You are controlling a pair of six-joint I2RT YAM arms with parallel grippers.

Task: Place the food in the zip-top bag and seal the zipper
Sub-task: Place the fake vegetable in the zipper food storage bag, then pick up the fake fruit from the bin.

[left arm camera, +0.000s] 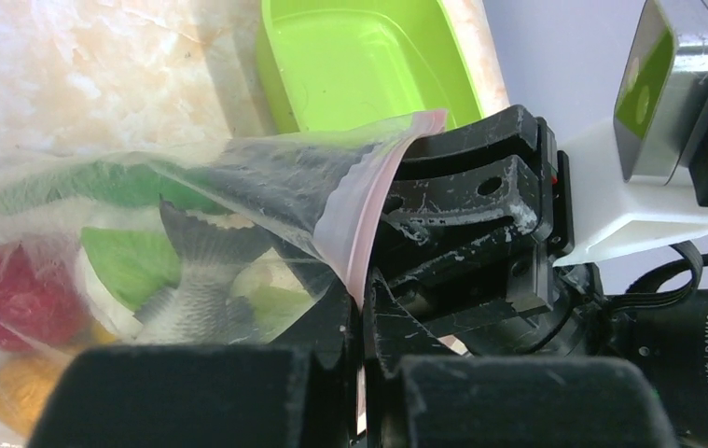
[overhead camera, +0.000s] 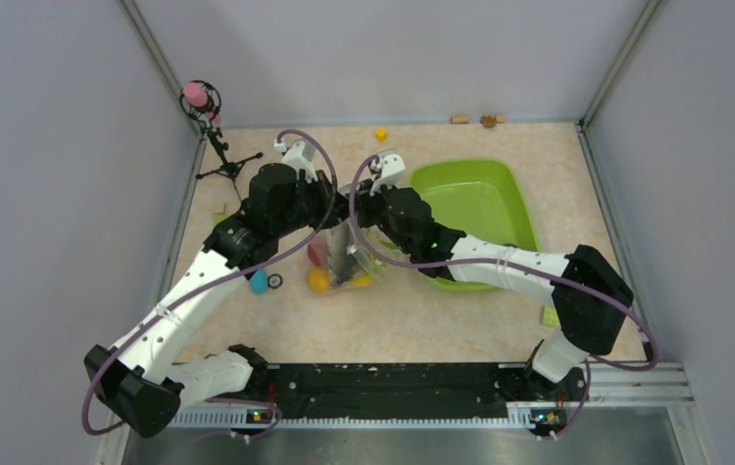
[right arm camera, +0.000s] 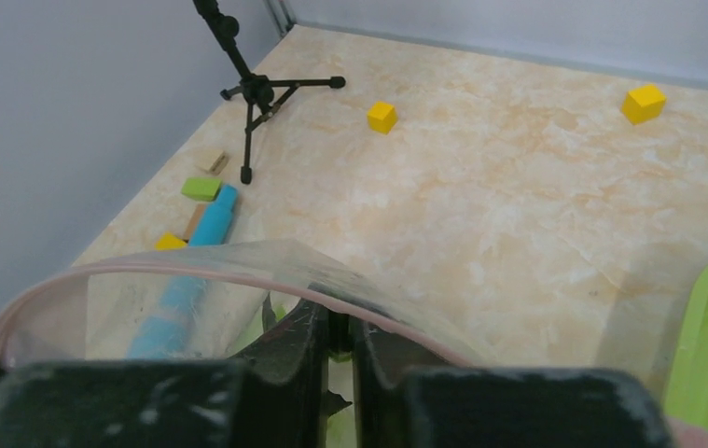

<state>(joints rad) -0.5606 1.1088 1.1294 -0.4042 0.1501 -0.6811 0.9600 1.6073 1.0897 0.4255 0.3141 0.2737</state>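
Note:
The clear zip-top bag hangs between both grippers at the table's middle, its mouth edge up. Inside it I see food: a red tomato, an orange piece, green leaves and a grey fish-like piece. My left gripper is shut on the pink zipper. My right gripper is shut on the zipper too, close beside the left one. The zipper bows up between them in the right wrist view. In the top view the left gripper and the right gripper nearly touch.
A lime-green tray lies right of the bag. A blue cylinder lies left of it. A small black tripod stands at the back left. Yellow blocks and a green block lie on the far table.

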